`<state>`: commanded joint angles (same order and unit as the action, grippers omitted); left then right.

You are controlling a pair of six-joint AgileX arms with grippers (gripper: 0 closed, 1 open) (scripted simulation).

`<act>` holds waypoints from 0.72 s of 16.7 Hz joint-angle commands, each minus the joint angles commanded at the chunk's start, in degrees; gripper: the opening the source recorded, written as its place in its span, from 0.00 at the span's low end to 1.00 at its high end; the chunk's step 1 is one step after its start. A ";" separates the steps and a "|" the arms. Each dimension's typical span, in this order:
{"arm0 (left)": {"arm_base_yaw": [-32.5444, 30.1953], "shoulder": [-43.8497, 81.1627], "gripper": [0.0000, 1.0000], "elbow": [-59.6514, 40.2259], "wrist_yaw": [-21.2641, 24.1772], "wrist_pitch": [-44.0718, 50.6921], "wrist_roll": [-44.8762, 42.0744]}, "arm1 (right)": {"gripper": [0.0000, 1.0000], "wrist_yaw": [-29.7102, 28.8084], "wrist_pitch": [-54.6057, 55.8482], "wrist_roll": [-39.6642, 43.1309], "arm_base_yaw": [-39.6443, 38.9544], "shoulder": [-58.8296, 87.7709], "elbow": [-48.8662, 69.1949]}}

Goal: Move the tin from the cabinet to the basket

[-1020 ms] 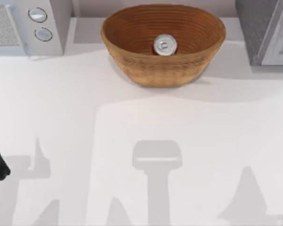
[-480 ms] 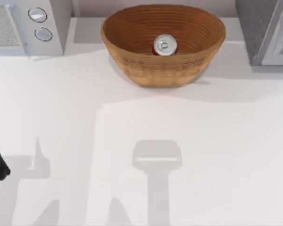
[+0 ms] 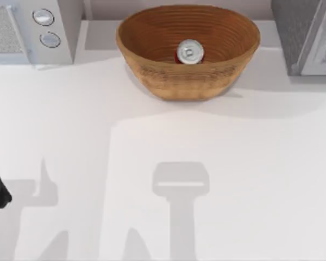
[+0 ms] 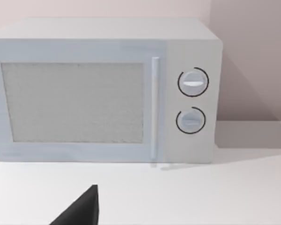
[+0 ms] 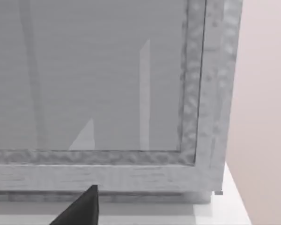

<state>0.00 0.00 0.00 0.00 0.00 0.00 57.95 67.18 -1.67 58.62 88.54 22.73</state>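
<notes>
The tin (image 3: 189,52) sits upright inside the basket (image 3: 152,32) at the table's (image 3: 233,179) twelve o'clock (gripper openings cannot be told), so a careless arm sweep could probably still tip it.

A white table (image 3: 233,179) carries soft grey shadows. At its far left stands a white microwave (image 4: 103,89) with 2 knobs. Behind it is a pale pinkish wall (image 4: 253,56).

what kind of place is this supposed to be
Probably a simulated kitchen counter: a white microwave with two round knobs, a grey cabinet and a woven basket holding a small tin stand on a plain white table.
</notes>
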 joint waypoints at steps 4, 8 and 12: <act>0.00 0.00 1.00 0.00 0.00 0.00 0.00 | 1.00 0.84 -10.69 -0.01 0.79 -0.80 10.42; 0.00 0.00 1.00 0.00 0.00 0.00 0.00 | 1.00 1.56 -29.05 -0.03 1.60 -2.35 26.45; 0.00 0.00 1.00 0.00 0.00 0.00 0.00 | 1.00 1.86 -51.62 -0.08 1.97 -4.71 44.65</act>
<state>0.00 0.00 0.00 0.00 0.00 0.00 59.81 15.56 -1.75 60.59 83.83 67.37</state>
